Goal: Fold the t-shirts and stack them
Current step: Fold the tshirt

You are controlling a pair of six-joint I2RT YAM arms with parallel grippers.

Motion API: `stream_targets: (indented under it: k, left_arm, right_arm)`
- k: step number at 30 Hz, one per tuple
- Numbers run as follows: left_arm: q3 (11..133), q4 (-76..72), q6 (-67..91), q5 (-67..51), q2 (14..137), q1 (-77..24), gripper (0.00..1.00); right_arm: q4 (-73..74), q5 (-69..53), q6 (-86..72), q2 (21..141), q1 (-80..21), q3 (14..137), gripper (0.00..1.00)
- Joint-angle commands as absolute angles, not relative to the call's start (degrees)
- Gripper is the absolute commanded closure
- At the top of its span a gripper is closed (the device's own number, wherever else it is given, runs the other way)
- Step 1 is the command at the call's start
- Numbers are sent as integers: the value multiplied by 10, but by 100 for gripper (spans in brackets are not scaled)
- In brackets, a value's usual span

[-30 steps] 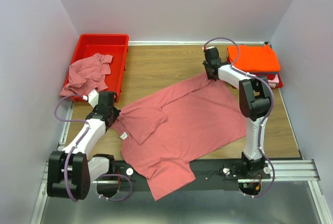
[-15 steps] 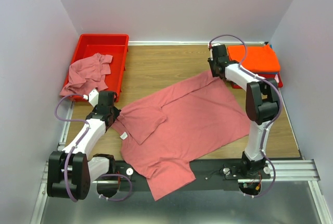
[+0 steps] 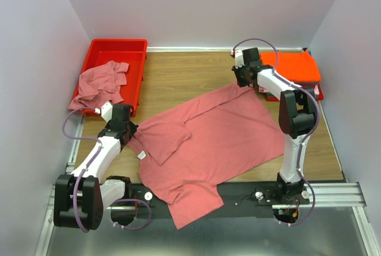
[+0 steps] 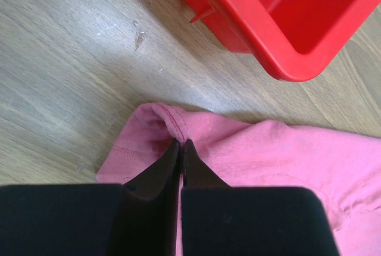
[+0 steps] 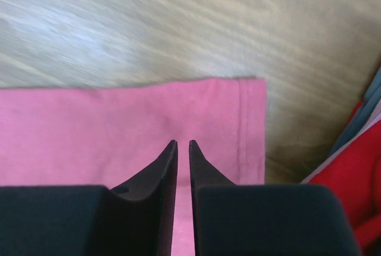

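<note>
A large rose-pink t-shirt (image 3: 220, 140) lies spread on the wooden table, its left sleeve folded inward and a white neck tag (image 3: 141, 156) showing. My left gripper (image 3: 130, 136) (image 4: 180, 143) is shut on a bunched fold at the shirt's (image 4: 268, 155) left edge. At the shirt's far right corner, my right gripper (image 3: 243, 81) (image 5: 183, 143) points down over the flat cloth (image 5: 89, 131). A narrow gap remains between its jaws, with nothing pinched. Another crumpled pink t-shirt (image 3: 101, 84) hangs over the red bin. A folded orange t-shirt (image 3: 290, 67) tops a stack at the back right.
The red plastic bin (image 3: 119, 46) (image 4: 286, 30) stands at the back left, close to my left gripper. The folded stack's edge (image 5: 357, 166) lies just right of the right gripper. The shirt's lower sleeve (image 3: 190, 205) hangs over the table's near edge onto the black rail.
The right gripper swung slightly right, then back left over the shirt's far corner, and its jaws narrowed. The left gripper and the shirt have stayed put.
</note>
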State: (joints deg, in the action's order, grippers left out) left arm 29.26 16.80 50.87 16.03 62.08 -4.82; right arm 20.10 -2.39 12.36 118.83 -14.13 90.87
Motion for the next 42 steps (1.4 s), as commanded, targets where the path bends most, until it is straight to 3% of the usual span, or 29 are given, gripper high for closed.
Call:
stream_targets:
  k: [1,11,14,18,22,23,28,34,42]
  left_arm:
    - [292,170,519,169,604,-45,92]
    - [296,182,525,174,585,-45,91]
    - [308,199,532,177,565,-45,87]
    - [328,218,538,183,522,-44,73]
    - [353,249,544,197,482,-45,46]
    - [364,262,542,198,478,-44,45]
    - [378,253,490,179,446,-45,45]
    - [368,119,339,9,389,-44,43]
    - [375,87,305,-55,407,-45,42]
  right_arm:
    - [229,-26,118,1218,-109,914,83]
    - [242,-33,130,1214,-80,900,82]
    - [259,-72,145,1202,-80,924,77]
    - [308,-180,168,1203,-81,983,68]
    - [345,-269,183,1219,-82,1032,60]
    - [351,-285,178,1226,-81,1049,59]
    - [380,-353,160,1274,-87,1082,61]
    - [397,-309,156,1307,-93,1085,69]
    - [418,-253,148,1352,-93,1104,79]
